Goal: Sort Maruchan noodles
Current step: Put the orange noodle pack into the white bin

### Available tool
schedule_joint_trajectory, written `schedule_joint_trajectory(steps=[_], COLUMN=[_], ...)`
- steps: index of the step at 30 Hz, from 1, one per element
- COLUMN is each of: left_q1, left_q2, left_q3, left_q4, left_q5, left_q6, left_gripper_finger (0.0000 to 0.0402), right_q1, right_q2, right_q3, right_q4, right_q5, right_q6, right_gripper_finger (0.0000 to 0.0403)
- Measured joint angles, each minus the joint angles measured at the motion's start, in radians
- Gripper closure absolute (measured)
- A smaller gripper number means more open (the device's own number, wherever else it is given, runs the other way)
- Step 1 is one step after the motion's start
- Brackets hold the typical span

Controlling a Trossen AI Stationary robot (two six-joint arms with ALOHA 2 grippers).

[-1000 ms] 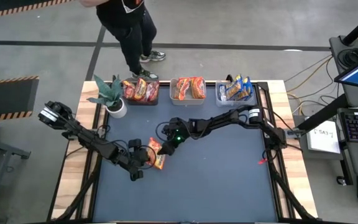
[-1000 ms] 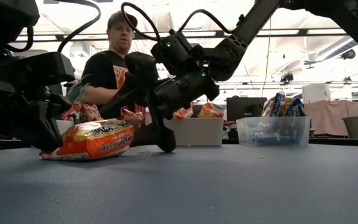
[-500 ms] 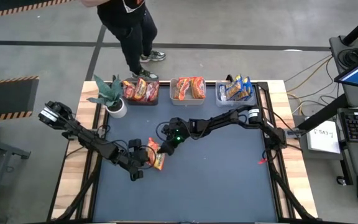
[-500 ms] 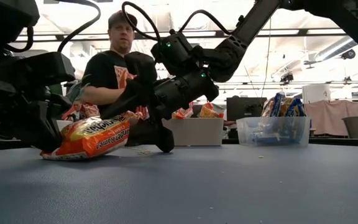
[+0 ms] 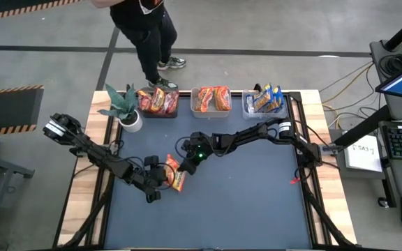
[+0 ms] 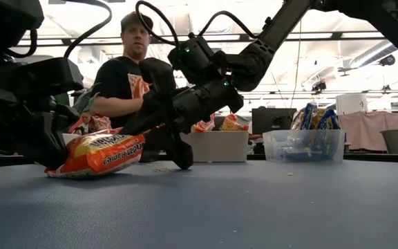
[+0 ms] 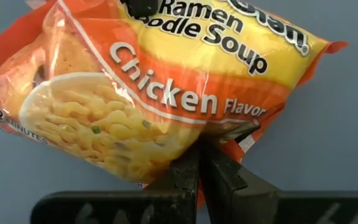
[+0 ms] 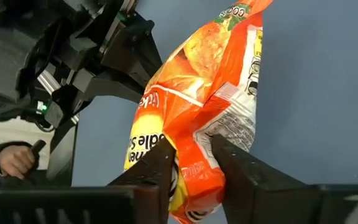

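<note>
Between both hands (image 5: 170,173), orange noodle packet (image 5: 176,176)

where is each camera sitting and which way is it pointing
High: overhead, straight down on both arms and three bins.
Low: table height, looking across; arms enter from above, person behind.
Left wrist: past the left tool, shut on the orange packet.
Right wrist: past the right tool, pinching that packet.
All four share the packet.
</note>
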Motion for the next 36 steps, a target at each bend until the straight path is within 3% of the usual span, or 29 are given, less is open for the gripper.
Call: schedule_joint_trajectory(steps=[9, 21, 26, 36], left_q1=[0.000, 0.000, 0.000, 0.000], left_q2=[-0.031, -0.130, -0.214, -0.439], left_q3=[0.002, 0.010, 0.010, 0.010], left_q4=[-0.038, -0.154, -0.191, -0.217], left_q5=[0.015, 0.034, 0.046, 0.054], left_q6=[-0.013, -0.029, -0.015, 0.064], left_gripper_finger=[0.0391, 0.0263, 0.0229, 0.0224], right_q1=[0.000, 0.000, 0.000, 0.000], right_q2=[-0.009, -0.012, -0.013, -0.015], right_q3=[0.000, 0.000, 0.000, 0.000], right_q4=[0.001, -0.002, -0.003, 0.001], right_q5=[-0.002, -0.003, -0.003, -0.002], right_q6=[-0.072, -0.091, -0.092, -0.091], right_gripper_finger=[0.0335, 0.0335, 0.0335, 0.0338])
